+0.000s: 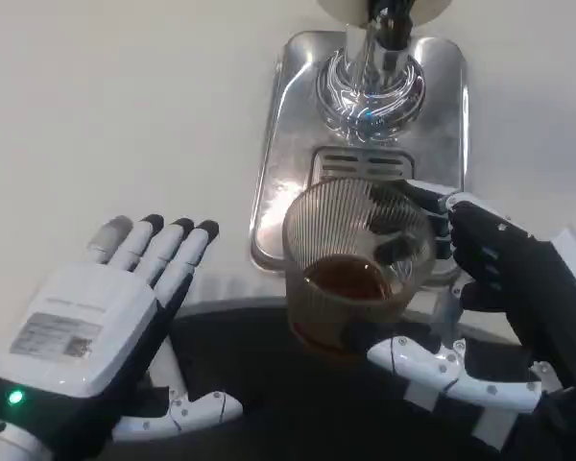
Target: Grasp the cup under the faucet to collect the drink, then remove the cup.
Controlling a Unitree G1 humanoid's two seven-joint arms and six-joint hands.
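Left hand: is held up at the left over the white counter, fingers spread and straight, holding nothing. It stands well apart from the cup and appears to be waiting.

Drip tray: a silver tray sits centre-top on the counter, with a slotted grate near its middle. The chrome faucet rises at the tray's far end. No stream can be made out falling from it.

Cup: a ribbed, clear cup is held above the near edge of the tray, in front of the grate and toward the robot from the faucet. Brown drink fills the lower part of it; the upper part is bare. Its base is lifted off the tray.

Right hand: wraps the cup from the right, dark fingers against the far side and the white thumb crossing under the near side. It grips the cup.

Assessment: grasp done; drink collected, at least in part. The cup now seems to be nearer than the spout, already lifted off the tray. Remaining: carry the cup away, level, without spilling.
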